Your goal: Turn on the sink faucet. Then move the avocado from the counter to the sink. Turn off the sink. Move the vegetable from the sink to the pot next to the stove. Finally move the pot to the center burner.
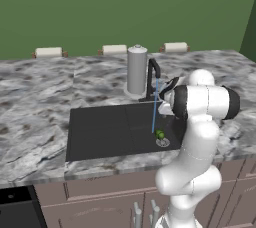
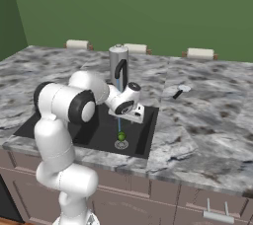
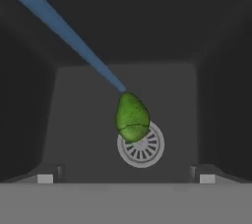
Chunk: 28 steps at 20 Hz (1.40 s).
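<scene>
The black sink faucet [image 1: 153,76] [image 2: 120,73] is running, and a thin blue stream of water [image 1: 155,113] [image 3: 64,26] falls into the black sink [image 1: 100,132] [image 2: 99,131]. The green avocado [image 1: 160,135] [image 2: 121,136] [image 3: 131,117] lies on the basin floor, partly over the silver drain [image 3: 145,150], where the stream lands. My gripper [image 2: 132,119] [image 3: 126,178] hangs open above the avocado, well clear of it, with nothing between its fingers. The pot and the stove are out of view.
A tall grey canister [image 1: 136,69] [image 2: 117,58] stands behind the faucet on the marbled counter [image 1: 35,102] [image 2: 197,120]. A small utensil [image 2: 180,90] lies on the counter right of the sink. Several white-backed stools [image 1: 48,52] line the counter's far edge.
</scene>
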### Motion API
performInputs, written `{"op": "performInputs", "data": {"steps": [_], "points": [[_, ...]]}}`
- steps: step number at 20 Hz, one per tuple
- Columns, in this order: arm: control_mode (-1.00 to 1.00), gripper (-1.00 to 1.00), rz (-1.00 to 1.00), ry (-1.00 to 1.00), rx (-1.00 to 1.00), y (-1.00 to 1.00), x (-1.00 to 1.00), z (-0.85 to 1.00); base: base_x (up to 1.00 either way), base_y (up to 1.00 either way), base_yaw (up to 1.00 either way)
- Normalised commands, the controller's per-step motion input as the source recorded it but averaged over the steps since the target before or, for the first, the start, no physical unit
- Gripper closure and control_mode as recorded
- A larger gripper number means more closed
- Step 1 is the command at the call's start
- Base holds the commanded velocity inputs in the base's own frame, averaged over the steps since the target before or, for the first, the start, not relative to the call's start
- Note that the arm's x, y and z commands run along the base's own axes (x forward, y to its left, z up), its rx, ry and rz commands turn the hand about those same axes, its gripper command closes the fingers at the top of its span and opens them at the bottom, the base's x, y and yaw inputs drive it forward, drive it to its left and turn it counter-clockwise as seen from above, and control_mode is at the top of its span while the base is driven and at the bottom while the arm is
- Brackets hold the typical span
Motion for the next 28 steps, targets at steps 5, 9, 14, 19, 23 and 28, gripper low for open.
{"op": "performInputs", "data": {"steps": [5, 9, 14, 19, 23, 28], "points": [[-1.0, -1.0, 0.0, -0.07, 0.0, -0.26, -0.43, 0.36, 0.0, 0.0, 0.0], [-1.0, -1.0, 0.0, -0.09, 0.0, -0.23, -0.37, 0.43, 0.0, 0.0, 0.0], [-1.0, -1.0, 0.03, -0.15, 0.0, -0.2, -0.22, 0.52, 0.0, 0.0, 0.0], [-1.0, -1.0, 0.08, -0.16, 0.0, -0.09, -0.06, 0.58, 0.0, 0.0, 0.0], [-1.0, -1.0, 0.16, -0.16, 0.0, -0.05, 0.0, 0.47, 0.0, 0.0, 0.0], [-1.0, -1.0, 0.21, -0.18, 0.0, -0.17, 0.0, 0.32, 0.0, 0.0, 0.0]]}}
